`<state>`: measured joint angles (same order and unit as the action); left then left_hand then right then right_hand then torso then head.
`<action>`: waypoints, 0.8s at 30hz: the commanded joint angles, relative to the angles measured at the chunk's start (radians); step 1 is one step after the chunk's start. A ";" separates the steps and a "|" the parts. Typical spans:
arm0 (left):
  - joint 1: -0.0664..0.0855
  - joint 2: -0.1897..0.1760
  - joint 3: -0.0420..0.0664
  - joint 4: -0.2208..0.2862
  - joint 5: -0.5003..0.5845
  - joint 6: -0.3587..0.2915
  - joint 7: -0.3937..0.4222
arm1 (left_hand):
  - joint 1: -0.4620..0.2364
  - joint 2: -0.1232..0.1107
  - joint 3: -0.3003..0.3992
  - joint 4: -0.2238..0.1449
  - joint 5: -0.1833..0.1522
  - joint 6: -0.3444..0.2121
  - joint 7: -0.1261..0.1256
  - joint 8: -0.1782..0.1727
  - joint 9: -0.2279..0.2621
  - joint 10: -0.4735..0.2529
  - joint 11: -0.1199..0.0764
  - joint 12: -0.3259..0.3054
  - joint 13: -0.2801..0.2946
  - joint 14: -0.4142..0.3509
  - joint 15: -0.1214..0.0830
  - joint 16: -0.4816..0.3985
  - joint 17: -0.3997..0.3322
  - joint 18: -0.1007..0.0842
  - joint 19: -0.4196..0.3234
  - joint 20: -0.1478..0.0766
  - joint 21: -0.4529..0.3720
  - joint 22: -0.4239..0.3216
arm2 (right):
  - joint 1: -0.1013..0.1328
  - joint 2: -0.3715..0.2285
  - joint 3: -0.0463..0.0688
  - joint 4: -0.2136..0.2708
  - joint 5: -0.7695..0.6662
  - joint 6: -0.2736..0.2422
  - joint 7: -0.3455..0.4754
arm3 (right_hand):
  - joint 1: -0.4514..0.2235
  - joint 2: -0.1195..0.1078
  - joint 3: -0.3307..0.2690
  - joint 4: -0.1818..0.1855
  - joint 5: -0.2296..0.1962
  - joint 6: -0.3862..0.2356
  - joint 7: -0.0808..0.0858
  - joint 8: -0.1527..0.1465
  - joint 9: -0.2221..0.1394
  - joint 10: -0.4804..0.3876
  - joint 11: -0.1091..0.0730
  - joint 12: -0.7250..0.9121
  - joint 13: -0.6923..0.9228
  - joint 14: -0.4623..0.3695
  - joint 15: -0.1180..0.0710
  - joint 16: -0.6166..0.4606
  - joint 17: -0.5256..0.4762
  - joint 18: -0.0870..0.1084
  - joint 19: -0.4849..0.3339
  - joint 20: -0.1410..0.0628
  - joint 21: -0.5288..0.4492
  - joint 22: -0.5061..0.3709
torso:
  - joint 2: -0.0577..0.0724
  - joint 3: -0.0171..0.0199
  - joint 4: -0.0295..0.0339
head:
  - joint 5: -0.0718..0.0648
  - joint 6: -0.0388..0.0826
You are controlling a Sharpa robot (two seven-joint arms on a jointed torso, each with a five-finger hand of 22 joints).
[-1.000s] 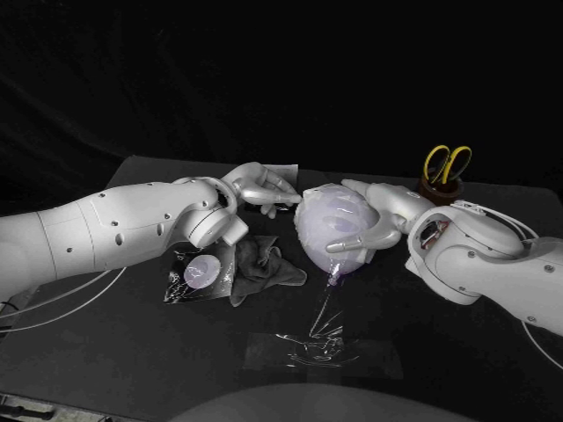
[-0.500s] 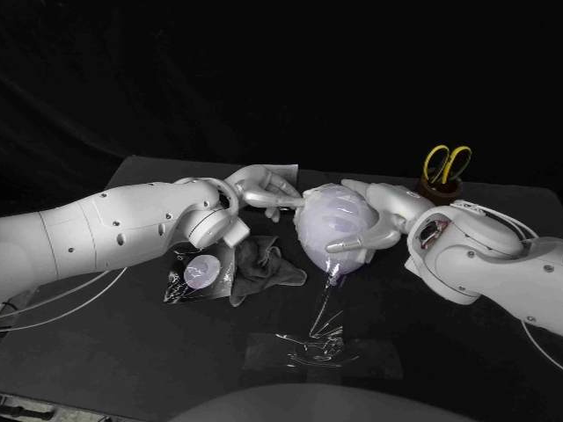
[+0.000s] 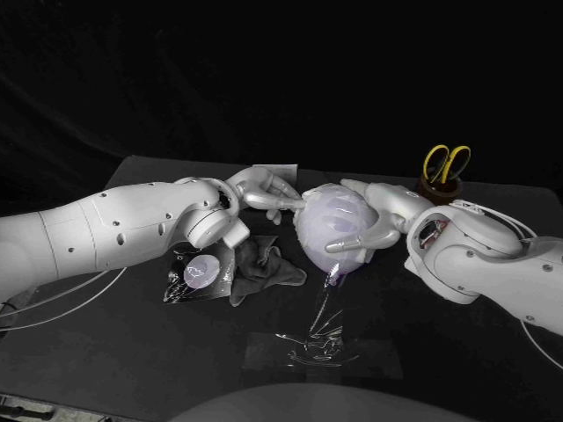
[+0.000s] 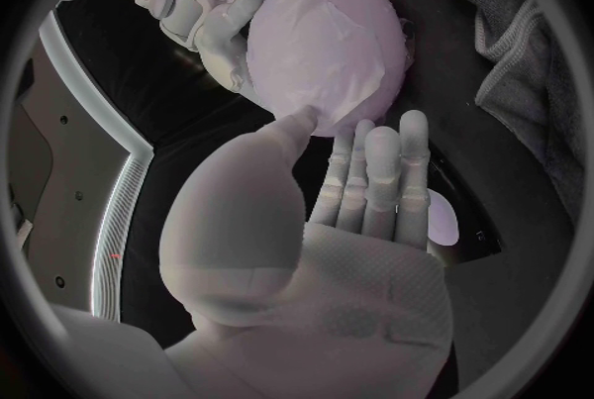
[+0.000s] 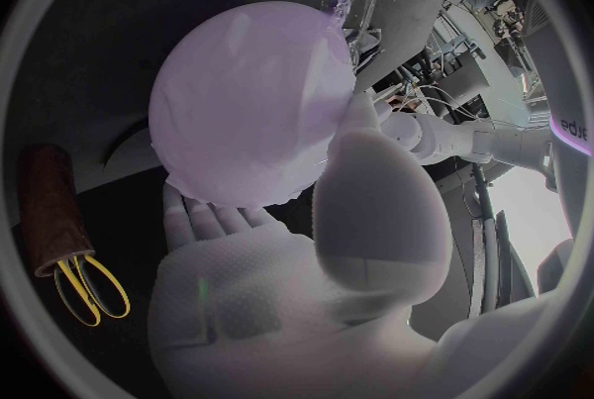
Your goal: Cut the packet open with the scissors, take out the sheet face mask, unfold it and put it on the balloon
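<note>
Fingers (image 3: 347,243) of the right hand (image 3: 364,227) curl round the balloon (image 3: 322,220) and cup it from behind and below, with its neck pointing down over the bench (image 3: 142,352). The left hand (image 3: 259,187) holds nothing. Its fingers (image 4: 377,171) lie straight and side by side, and its thumb tip presses on the sheet face mask (image 4: 316,52) draped over the balloon. The balloon looks light and springy, so it would likely roll away from a hard push, and it wants a broad, gentle cradle rather than a squeeze. The mask looks thin, limp and clinging. It is probably best lifted by an edge with a light pinch and smoothed with flat pads, since dragging may wrinkle or tear it. The cut packet (image 3: 200,272) lies on the left-arm side of the balloon, and the scissors (image 3: 448,163) stand beyond the balloon.
</note>
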<state>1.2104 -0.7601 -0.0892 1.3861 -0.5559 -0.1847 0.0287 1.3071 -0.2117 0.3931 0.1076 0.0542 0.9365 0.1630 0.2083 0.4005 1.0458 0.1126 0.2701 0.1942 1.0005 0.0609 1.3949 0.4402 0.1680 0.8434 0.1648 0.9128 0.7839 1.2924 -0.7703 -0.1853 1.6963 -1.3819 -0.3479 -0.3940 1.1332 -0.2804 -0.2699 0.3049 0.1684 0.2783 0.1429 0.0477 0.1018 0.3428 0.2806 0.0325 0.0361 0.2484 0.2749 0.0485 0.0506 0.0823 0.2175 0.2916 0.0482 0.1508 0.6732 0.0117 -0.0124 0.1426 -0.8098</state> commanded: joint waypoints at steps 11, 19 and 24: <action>0.000 0.015 0.001 0.001 0.016 0.001 0.037 | 0.094 0.054 0.059 0.002 -0.004 0.143 -0.057 0.048 -0.008 0.137 -0.052 0.010 -0.024 0.090 -0.052 0.043 0.113 0.016 0.024 -0.020 0.012 0.010 | -0.003 0.002 -0.002 0.001 -0.009 0.020 0.002 | 0.012 0.005 0.009 0.000 -0.008 0.002 0.161 0.005 0.002 0.004 0.000 0.004 0.001 0.003 0.002 -0.001 0.001 -0.004 0.008 0.002 0.006 0.000 | 0.000 0.0007 0.0001 | 0.003 -0.005; 0.000 0.017 0.001 -0.002 0.022 -0.038 0.051 | 0.130 0.065 0.104 -0.026 -0.005 0.200 -0.074 0.081 0.005 0.228 -0.087 0.023 -0.022 0.186 -0.085 0.078 0.252 0.017 0.044 -0.039 0.045 0.032 | -0.003 0.001 -0.002 0.002 -0.009 0.020 0.002 | 0.012 0.005 0.009 0.000 -0.008 0.002 0.161 0.005 0.002 0.004 0.000 0.004 0.001 0.003 0.002 -0.001 0.001 -0.004 0.008 0.002 0.006 0.000 | 0.000 0.0009 -0.0007 | 0.003 -0.007; 0.000 0.014 0.001 -0.004 0.029 -0.053 0.051 | 0.128 0.062 0.121 -0.028 -0.004 0.200 -0.074 0.085 0.011 0.239 -0.088 0.022 -0.022 0.195 -0.087 0.080 0.261 0.016 0.046 -0.044 0.052 0.038 | -0.003 0.000 -0.002 0.002 -0.009 0.021 0.002 | 0.013 0.004 0.008 0.000 -0.008 0.001 0.161 0.005 0.001 0.004 0.000 0.004 0.001 0.003 0.002 -0.001 0.001 -0.004 0.008 0.002 0.006 -0.001 | 0.000 0.0004 0.0001 | 0.002 -0.005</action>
<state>1.2102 -0.7481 -0.0894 1.3800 -0.5412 -0.2161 0.0584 1.4238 -0.1530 0.5082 0.0814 0.0456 1.1308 0.0861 0.2887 0.3924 1.2643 0.0377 0.2907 0.1719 1.1899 -0.0275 1.4715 0.7004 0.1753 0.8855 0.1226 0.9626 0.8213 1.2924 -0.7713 -0.1853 1.6958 -1.3820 -0.3479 -0.3946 1.1384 -0.2750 -0.2671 0.3021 0.1644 0.2783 0.1429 0.0477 0.1017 0.3428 0.2806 0.0322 0.0359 0.2484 0.2749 0.0485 0.0506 0.0823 0.2175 0.2916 0.0482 0.1508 0.6730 0.0124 -0.0124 0.1453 -0.8165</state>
